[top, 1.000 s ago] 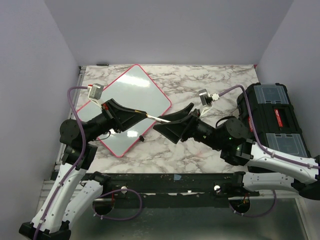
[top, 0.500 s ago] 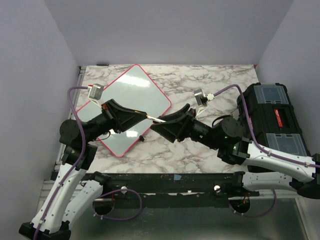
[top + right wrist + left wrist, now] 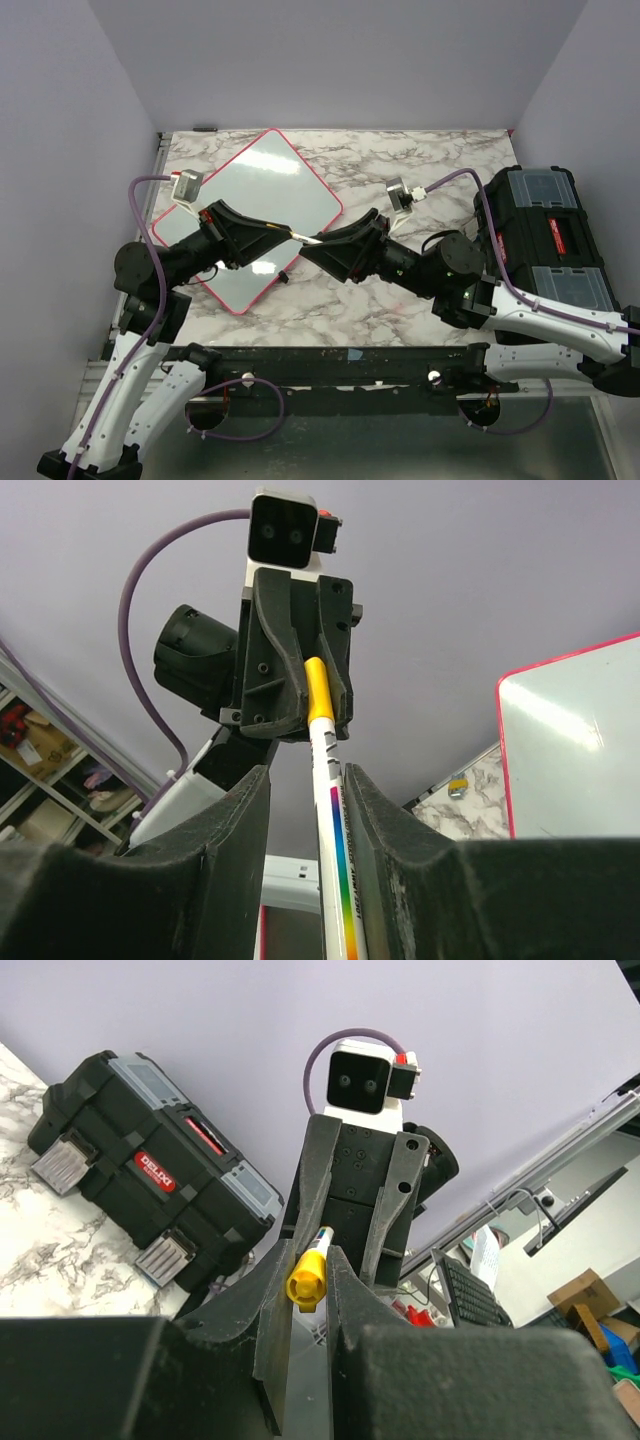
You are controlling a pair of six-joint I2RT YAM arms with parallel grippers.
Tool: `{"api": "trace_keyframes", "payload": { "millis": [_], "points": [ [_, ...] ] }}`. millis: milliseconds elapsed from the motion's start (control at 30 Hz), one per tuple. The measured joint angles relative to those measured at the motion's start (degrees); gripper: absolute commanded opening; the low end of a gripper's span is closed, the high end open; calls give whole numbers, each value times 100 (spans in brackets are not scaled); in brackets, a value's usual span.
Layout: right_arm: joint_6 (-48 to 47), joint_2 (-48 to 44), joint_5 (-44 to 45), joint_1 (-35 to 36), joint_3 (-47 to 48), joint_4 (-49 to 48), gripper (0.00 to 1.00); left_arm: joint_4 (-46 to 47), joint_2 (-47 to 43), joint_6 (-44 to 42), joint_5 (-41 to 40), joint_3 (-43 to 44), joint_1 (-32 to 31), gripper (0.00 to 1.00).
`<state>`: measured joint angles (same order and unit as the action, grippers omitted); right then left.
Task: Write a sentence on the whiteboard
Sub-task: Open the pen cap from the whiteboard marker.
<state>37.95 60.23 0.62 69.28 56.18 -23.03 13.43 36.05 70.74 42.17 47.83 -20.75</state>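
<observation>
While both arms meet above the table, the left gripper point(image 3: 283, 231) clamps the marker's yellow cap point(image 3: 305, 1281) and the right gripper point(image 3: 318, 247) is closing on its barrel point(image 3: 335, 860); pull straight apart. The whiteboard point(image 3: 255, 195) lies behind, under the left arm.

Bright, even, diffuse lighting throughout, apparently from overhead. Soft glare patches on the glossy whiteboard point(image 3: 250, 215), with dim arm reflections near its lower corner. Faint, soft-edged shadows on the marble just beside the whiteboard. Sharp overall from above, though slightly grainy. Blurred, dark foreground fingers point(image 3: 290, 1350) in the left wrist view; likewise blurred fingers point(image 3: 215, 850) in the right wrist view. Wide-angle stretching toward both wrist views' edges.
</observation>
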Motion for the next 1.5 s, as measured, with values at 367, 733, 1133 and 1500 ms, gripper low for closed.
{"api": "trace_keyframes", "payload": {
  "millis": [367,733,1133,1500],
  "points": [
    [-2,9,162,2,0,-17,37,-459,-94,-328,-33,146,0,0],
    [11,11,179,2,0,-33,27,-586,-181,-382,-42,144,0,0],
    [116,57,251,0,0,-131,20,-627,-258,-439,-85,144,0,0],
    [190,63,243,4,-2,-173,1,-734,-343,-461,-120,144,-2,0]
  ]
}}
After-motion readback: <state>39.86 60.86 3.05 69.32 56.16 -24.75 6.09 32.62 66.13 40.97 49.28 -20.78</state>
